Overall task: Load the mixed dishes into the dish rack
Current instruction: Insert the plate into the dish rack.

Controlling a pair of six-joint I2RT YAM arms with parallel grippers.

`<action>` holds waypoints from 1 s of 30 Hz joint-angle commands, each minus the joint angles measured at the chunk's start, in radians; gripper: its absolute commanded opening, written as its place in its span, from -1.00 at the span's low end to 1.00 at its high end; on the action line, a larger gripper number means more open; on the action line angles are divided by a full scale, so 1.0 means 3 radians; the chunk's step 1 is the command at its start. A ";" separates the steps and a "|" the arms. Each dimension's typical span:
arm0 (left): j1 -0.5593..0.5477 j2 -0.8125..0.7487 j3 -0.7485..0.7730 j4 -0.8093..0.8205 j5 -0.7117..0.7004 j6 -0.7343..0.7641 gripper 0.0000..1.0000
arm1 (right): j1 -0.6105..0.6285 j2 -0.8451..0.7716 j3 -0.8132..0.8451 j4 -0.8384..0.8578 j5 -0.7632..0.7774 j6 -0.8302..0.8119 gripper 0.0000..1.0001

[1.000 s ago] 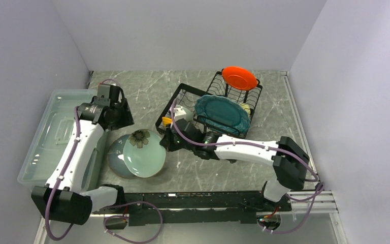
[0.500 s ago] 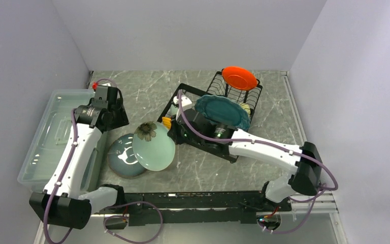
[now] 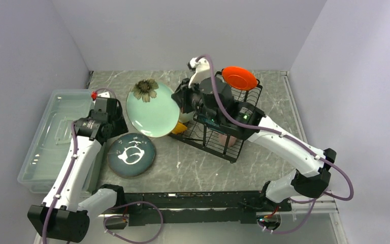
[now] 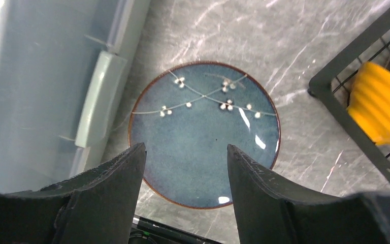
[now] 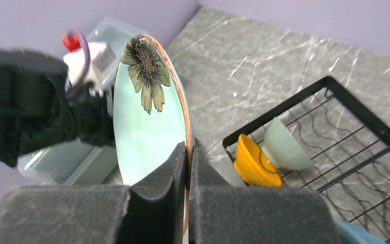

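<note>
while the right gripper (image 5: pixel 187 168) was clamped on the rim of a pale teal plate (image 5: pixel 147 132) with a dark flower printed near its edge, the two pads were pressed tight on either face of the plate with only its thickness between them. the plate stood nearly on edge, its flowered part uppermost, and it was not in the dish rack (image 5: pixel 279 107). from above it showed just left of the rack's near-left corner, between the rack and the clear plastic bin (image 3: pixel 56 132), with its face turned toward the left arm.

inside the rack's lower tray, at that same corner, an orange-yellow bowl (image 5: pixel 251 160) lay tipped on its side with a pale green bowl (image 5: pixel 284 147) just behind it, the two touching. a small orange-red plate (image 3: pixel 239 78) sat on top of the raised basket tier at the far end of the rack. the right arm covered much of the rest of the rack from above, so what else it held could not be told.

the left gripper (image 4: pixel 185 168) hung with its jaws wide apart and nothing between them. directly beneath it a dark teal plate (image 4: pixel 203 134) with a pale branch pattern lay flat on the marble tabletop (image 4: pixel 294 51), near the bin's edge and apart from the rack.
</note>
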 commanded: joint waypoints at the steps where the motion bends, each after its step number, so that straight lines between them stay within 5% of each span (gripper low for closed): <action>1: 0.0007 -0.0203 -0.0244 0.0309 0.0287 -0.0004 0.30 | -0.0166 -0.0147 0.0525 0.0422 0.0139 -0.0046 -1.00; 12: 0.0007 -0.0436 -0.0624 0.0425 0.0568 0.0080 0.29 | -0.0587 0.0231 0.1391 0.0295 0.0241 -0.0238 -1.00; 30: 0.0007 -0.0413 -0.0702 0.0514 0.0713 0.0124 0.28 | -0.1579 0.0290 0.1701 0.0179 -0.0049 -0.0216 -1.00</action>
